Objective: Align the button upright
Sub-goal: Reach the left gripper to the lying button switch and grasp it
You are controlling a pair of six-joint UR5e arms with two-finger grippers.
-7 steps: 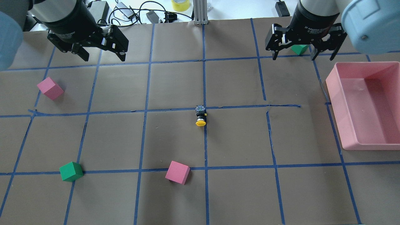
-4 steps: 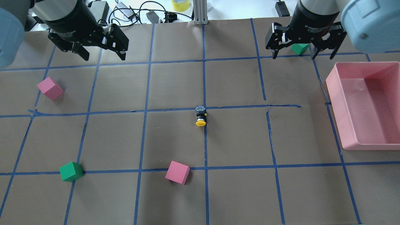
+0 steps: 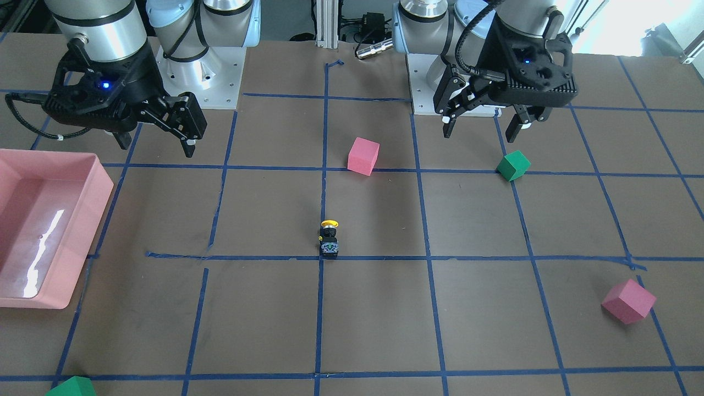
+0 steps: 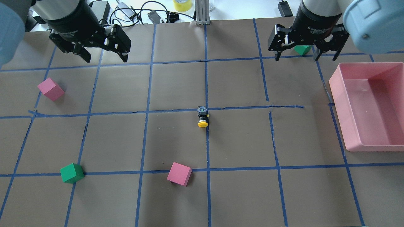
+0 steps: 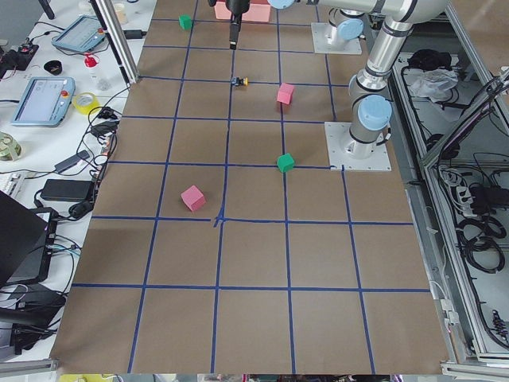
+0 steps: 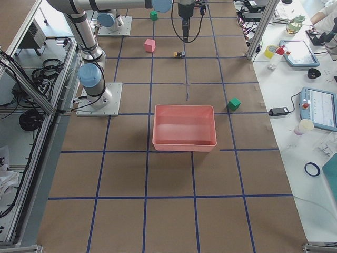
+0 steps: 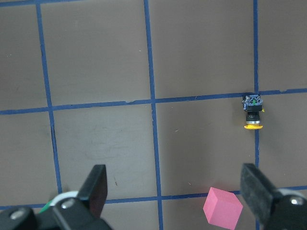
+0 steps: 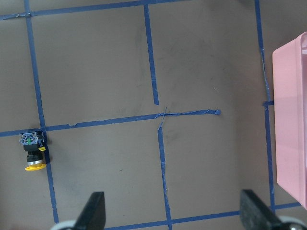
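The button point(image 4: 202, 117) lies on its side on the brown table at a blue tape crossing, yellow cap toward the robot, silvery base away. It also shows in the front view point(image 3: 329, 239), the left wrist view point(image 7: 253, 114) and the right wrist view point(image 8: 32, 151). My left gripper point(image 4: 105, 58) hangs open and empty above the table's far left, well away from the button. My right gripper point(image 4: 305, 57) hangs open and empty at the far right, over a green cube point(image 4: 302, 49). The open fingers of each show in the left wrist view point(image 7: 96, 187) and the right wrist view point(image 8: 93, 211).
A pink tray point(image 4: 337, 94) stands at the right edge. Pink cubes lie at the left point(image 4: 50, 89) and near the front middle point(image 4: 179, 174). A second green cube point(image 4: 72, 173) sits front left. Cables and tape lie beyond the far edge.
The left gripper has not moved. The right gripper and the button have stayed in place.
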